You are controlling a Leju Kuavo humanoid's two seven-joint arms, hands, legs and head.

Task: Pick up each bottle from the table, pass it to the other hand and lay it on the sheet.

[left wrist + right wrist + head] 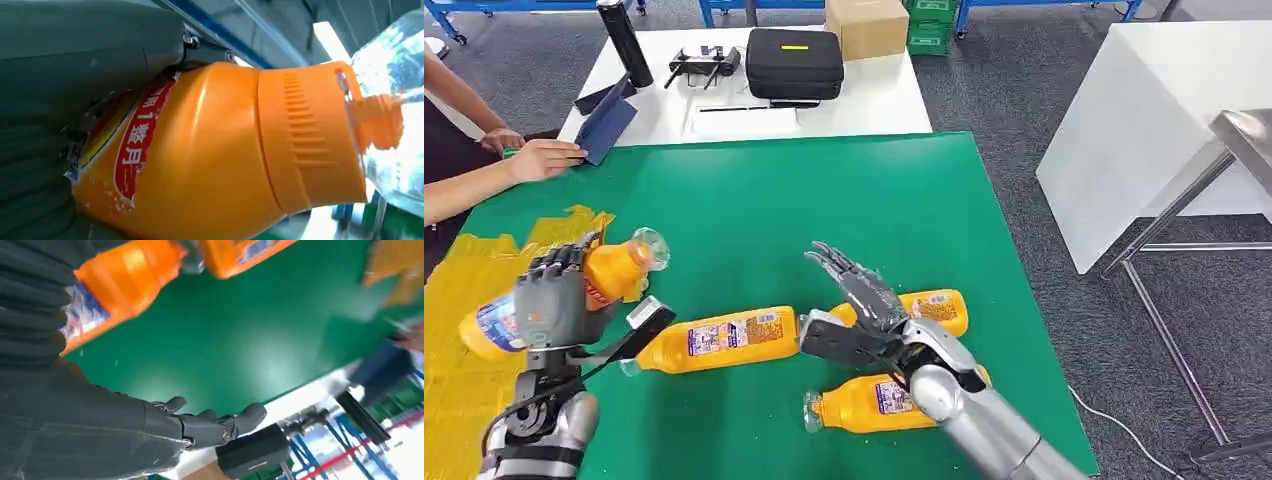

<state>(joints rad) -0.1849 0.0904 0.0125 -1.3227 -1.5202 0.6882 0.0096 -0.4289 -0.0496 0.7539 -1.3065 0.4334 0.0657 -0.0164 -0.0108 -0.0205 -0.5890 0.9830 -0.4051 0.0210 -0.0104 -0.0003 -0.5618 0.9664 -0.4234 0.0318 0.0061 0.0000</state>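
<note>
The left hand (549,300) grips a bottle (564,290) up over the yellow sheet (464,385) w/ the right hand (864,310) spread empty, so letting go too high could make it roll off.

Nearest bottle (869,405) partly behind right arm

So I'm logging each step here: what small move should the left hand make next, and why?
Probably lower the bottle onto the yellow sheet and let go. The left hand grips it above that sheet, while the right hand is open over the green table, so the pass looks done.
</note>
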